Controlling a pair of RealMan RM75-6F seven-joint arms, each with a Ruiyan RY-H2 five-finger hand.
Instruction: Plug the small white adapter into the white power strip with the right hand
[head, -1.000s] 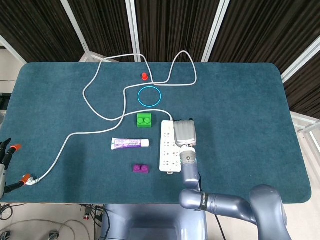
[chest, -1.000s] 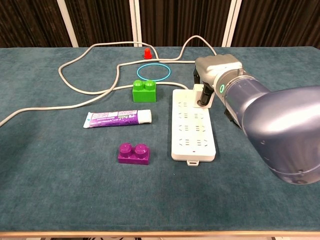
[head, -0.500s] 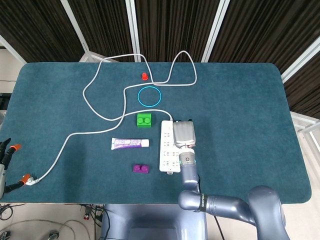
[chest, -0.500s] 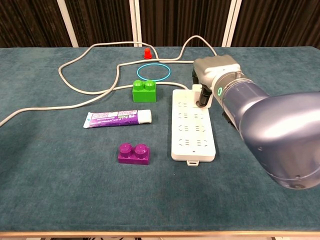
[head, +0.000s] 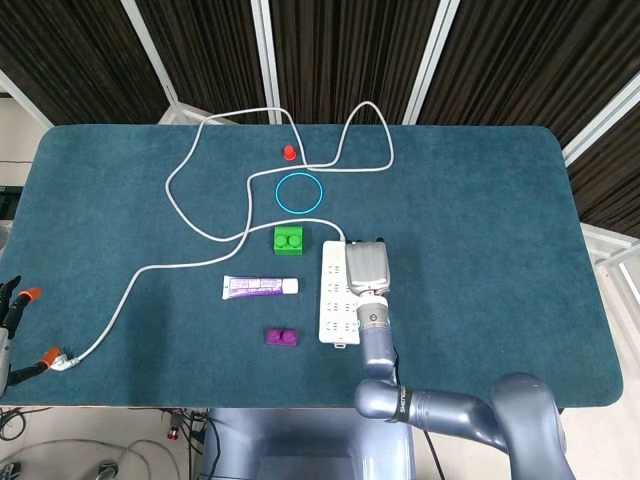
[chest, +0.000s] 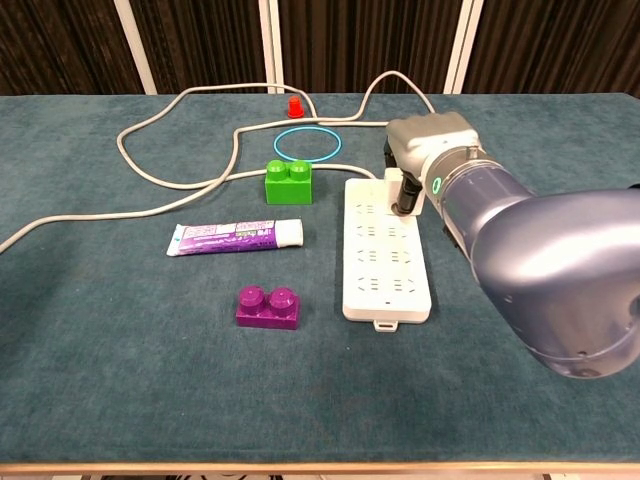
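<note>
Pressing my right hand (chest: 425, 150) over the white plastic power strip's (chest: 388, 277) twelve-o'clock end, fingers seemingly clamped on the small white adapter (chest: 407, 183); misaligned prongs could jam or tip.

The tube (chest: 235, 238) lying on the bench (chest: 100, 330) carries purple print along its white body, but the lettering is too small and blurred to read in either view. A green ring-shaped light (chest: 438, 183) glows on the right wrist. No other text, brand or number is legible.
</note>
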